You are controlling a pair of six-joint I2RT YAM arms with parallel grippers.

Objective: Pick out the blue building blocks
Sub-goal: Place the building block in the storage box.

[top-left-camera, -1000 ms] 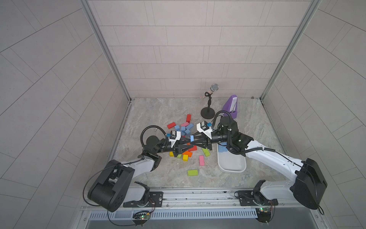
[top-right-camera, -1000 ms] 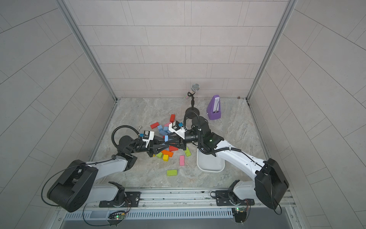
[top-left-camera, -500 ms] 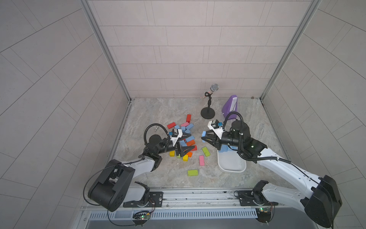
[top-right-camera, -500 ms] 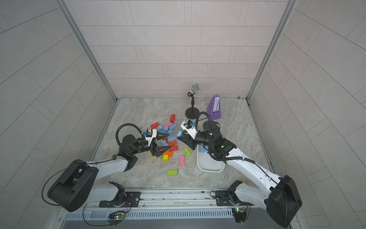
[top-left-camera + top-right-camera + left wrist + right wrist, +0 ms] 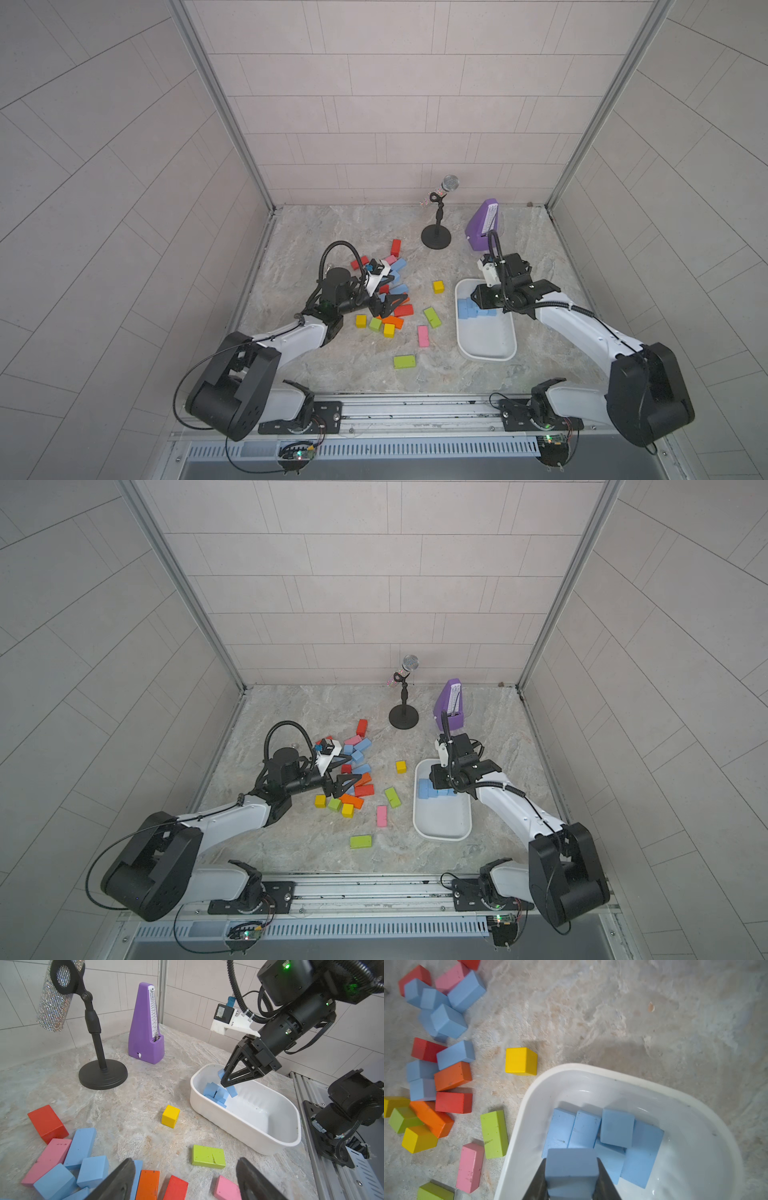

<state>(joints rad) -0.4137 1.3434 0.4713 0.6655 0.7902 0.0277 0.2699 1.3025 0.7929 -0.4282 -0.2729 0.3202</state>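
Over the white tub (image 5: 591, 1071), right pincer (image 5: 227, 1083) clamps a blue block (image 5: 571, 1162); left pincer (image 5: 185, 1160) gapes empty above mixed blocks (image 5: 147, 1184) (metronome (image 5: 145, 1043), mic (image 5: 56, 1001) behind).

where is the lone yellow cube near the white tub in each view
Top view: the yellow cube sits alone between the block pile and the white tub.
Top view: the cube is in the same gap.
Left wrist: the cube is on bare table beside the tub.
Right wrist: the cube is just outside the tub's rounded corner.
Shared landmark: the white tub.
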